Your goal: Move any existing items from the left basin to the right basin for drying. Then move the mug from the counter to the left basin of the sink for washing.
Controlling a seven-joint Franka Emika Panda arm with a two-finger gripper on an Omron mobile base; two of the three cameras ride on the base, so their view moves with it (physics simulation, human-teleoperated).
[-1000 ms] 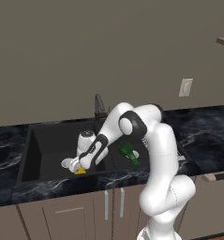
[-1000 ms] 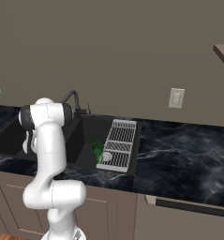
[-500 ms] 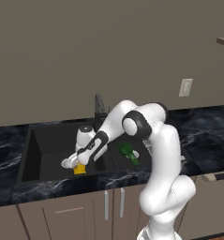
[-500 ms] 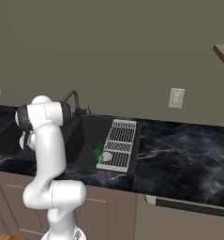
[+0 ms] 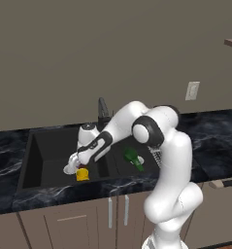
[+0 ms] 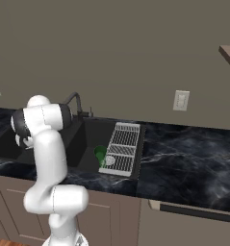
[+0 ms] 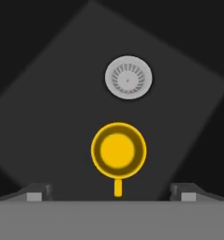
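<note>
1. Risen since a second ago: gripper (image 7: pixel 111 194) now hangs above the mug (image 7: pixel 118 150), jaws spread wide, holding nothing.
2. Mug stands upright on the left basin (image 5: pixel 49 151) floor, handle toward the camera in the hand view, free of both fingertips (image 7: pixel 34 193).
3. Drain (image 7: pixel 128 78) lies just beyond the mug.
4. Green bottle (image 5: pixel 133 158) lies in the right basin (image 6: pixel 90 144), beside the wire rack (image 6: pixel 121 149).
</note>
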